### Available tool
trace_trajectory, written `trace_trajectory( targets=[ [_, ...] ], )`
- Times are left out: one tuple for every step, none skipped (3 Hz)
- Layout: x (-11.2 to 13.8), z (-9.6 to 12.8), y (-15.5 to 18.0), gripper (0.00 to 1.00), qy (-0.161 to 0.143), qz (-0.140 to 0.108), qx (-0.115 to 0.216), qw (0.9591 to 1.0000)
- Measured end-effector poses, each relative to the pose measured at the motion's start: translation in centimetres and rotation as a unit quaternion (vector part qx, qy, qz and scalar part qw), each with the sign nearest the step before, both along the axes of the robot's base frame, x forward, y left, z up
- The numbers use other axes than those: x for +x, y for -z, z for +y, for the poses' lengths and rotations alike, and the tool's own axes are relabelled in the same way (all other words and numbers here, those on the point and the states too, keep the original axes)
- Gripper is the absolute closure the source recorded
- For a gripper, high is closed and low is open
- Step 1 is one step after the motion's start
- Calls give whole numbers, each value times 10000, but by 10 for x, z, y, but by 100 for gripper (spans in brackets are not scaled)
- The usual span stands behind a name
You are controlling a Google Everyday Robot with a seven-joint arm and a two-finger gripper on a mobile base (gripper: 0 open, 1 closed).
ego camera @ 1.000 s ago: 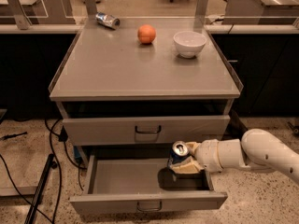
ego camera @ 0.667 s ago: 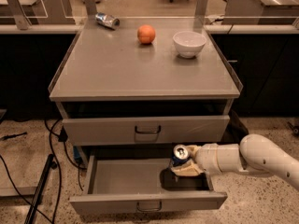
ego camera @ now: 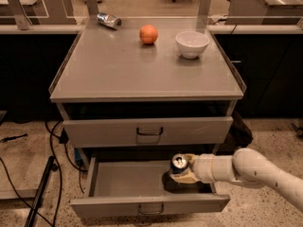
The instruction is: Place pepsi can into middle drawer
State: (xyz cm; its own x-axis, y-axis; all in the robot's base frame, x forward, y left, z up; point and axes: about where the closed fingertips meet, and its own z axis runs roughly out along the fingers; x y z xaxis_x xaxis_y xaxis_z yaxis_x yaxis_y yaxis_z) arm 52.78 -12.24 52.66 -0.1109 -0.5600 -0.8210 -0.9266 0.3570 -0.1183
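While the middle drawer (ego camera: pixel 124 185) stands pulled open in the lower centre of the frame, the pepsi can (ego camera: pixel 179 163) sits upright over the right part of its cavity, silver top facing up; whether its base touches the drawer floor cannot be told. The gripper (ego camera: pixel 185 173) reaches in from the lower right on a white arm (ego camera: pixel 251 169); its tan fingers (ego camera: pixel 188 176) are clasped around the can's body. A dark shadow lies on the drawer floor beneath the can. Just above, the upper drawer (ego camera: pixel 189 129) is closed, its dark handle at centre. On the grey cabinet top (ego camera: pixel 142 70), toward the upper part of the frame, an orange (ego camera: pixel 148 34) rests just left of a white bowl (ego camera: pixel 191 44); a silver can (ego camera: pixel 109 20) lies on its side near the top's upper left corner. Black cables (ego camera: pixel 51 143) trail over the speckled floor at lower left.
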Motion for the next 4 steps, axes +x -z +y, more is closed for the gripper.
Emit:
trace_trajectory(
  targets=[
    [9, 9, 29, 100, -21, -63, 61, 10000],
    [16, 21, 53, 100, -95, -87, 162, 9998],
    [22, 32, 70, 100, -202, -92, 168, 9996],
    [29, 40, 84, 100, -314, -67, 71, 9995]
  ],
)
